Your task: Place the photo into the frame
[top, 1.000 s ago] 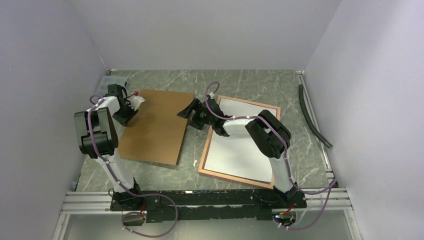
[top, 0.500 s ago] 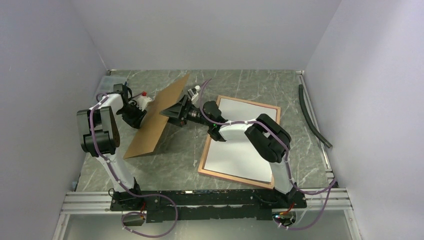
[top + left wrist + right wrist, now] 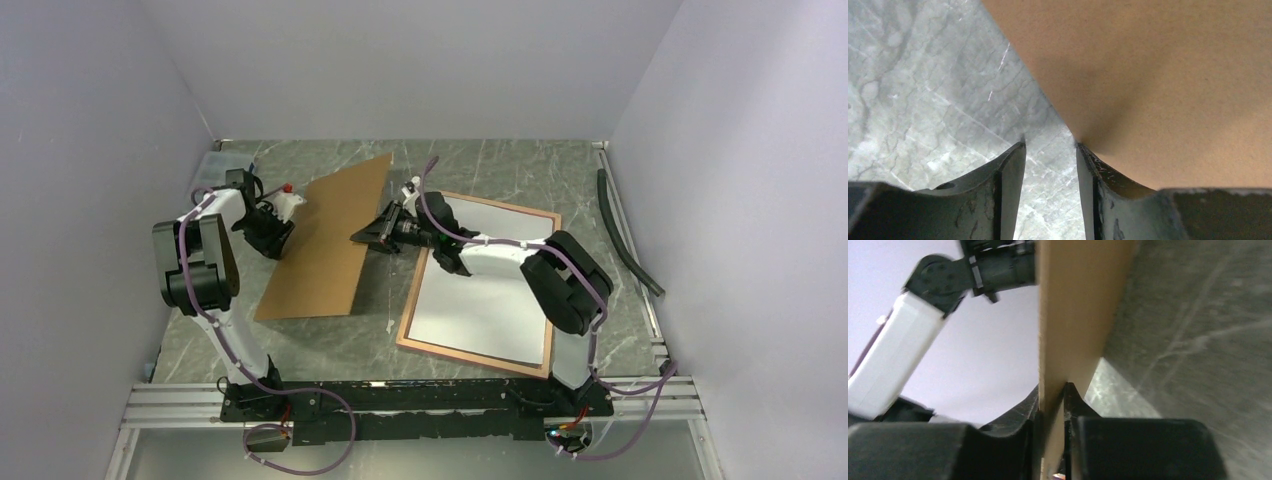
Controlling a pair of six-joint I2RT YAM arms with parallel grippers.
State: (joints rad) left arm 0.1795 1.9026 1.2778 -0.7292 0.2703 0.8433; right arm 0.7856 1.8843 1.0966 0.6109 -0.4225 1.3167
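The fingers [image 3: 1075, 405] of the right gripper [image 3: 1051, 390] were closed narrowly on one edge of the backing board [image 3: 325, 240]. The board was held tilted off the table [image 3: 520, 165], and its lower edge appeared to rest on the surface.

The fingers [image 3: 1010, 170] of the left gripper [image 3: 1049, 147] were parted, with only bare table between them. The board's edge met the tip of one finger but was not gripped.

The frame [image 3: 407, 310] lay flat just right of the right gripper and was filled by a white sheet [image 3: 460, 310]. No printed face was visible. Whether that sheet was the photo, face down, could not be told.

Hazards were judged as follows:
- The board was carried by a single pinch at one edge, so rotation or slippage within that pinch was possible.
- A released board could be dropped onto the frame, and the sheet inside could be displaced.
- If the left fingers were closed where they stood, the board would likely be missed or pushed aside.
- The right forearm was extended over the frame, so the sheet could be caught if the arm were lowered.
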